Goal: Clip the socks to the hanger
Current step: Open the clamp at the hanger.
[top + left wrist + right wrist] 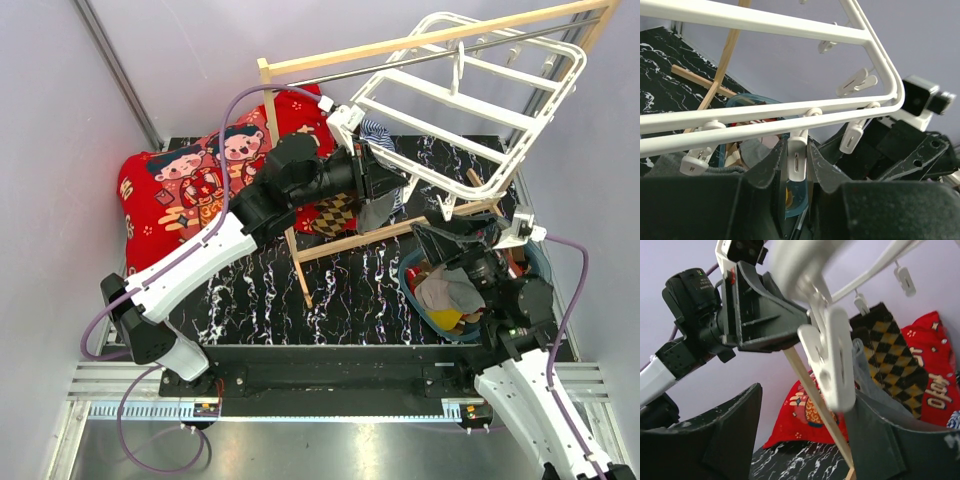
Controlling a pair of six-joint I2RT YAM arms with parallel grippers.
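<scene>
The white hanger [765, 22] hangs tilted from the wooden rack [420, 40], and its long side runs left to right. The left gripper [796, 150] reaches in from the left and pinches tight on a clip peg [796, 165] on the near rail. A grey sock [378, 213] hangs just under it, beside a checkered sock [890, 345]. The right gripper [807, 405] has its fingers wide apart, with another peg [832, 360] between them.

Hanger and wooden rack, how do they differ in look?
The hanger is a white plastic grid with dangling clips; the rack is plain light wood poles. The hanger hangs off the rack's top; the rack stands on the table. Both are open frames.
</scene>
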